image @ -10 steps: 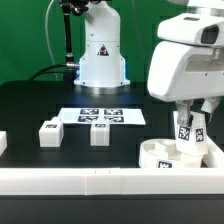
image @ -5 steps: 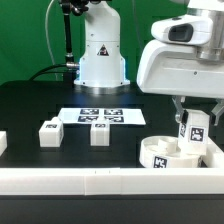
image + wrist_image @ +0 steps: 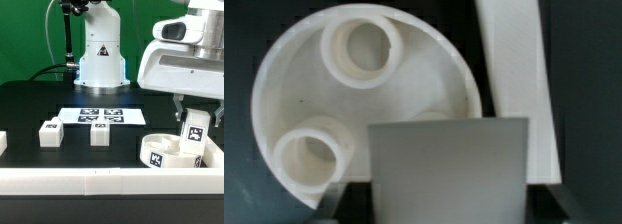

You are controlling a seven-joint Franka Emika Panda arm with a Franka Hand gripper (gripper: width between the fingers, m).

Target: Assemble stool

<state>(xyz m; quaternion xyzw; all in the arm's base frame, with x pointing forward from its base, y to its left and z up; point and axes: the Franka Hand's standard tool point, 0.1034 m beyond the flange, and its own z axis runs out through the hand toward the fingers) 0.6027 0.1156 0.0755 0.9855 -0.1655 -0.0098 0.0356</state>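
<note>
The round white seat (image 3: 165, 153) lies at the exterior view's lower right, against the white border rail (image 3: 100, 182), with its socket rings facing up (image 3: 358, 50). My gripper (image 3: 193, 120) is shut on a blocky white leg (image 3: 194, 133) that bears a black-and-white tag; the leg stands upright over the seat's far right part. In the wrist view the held leg (image 3: 452, 165) fills the space between the dark fingers (image 3: 342, 205), just above the seat (image 3: 304, 100). Two more tagged legs (image 3: 49, 133) (image 3: 99, 133) lie on the black table (image 3: 30, 105).
The marker board (image 3: 100, 116) lies flat mid-table behind the two loose legs. The arm's white base (image 3: 102, 55) stands at the back. A small white part (image 3: 3, 141) shows at the exterior view's left edge. The rail (image 3: 509, 60) runs beside the seat.
The arm has barely shifted, keeping the leg at the same height. The seat's tagged side has turned a little.
</note>
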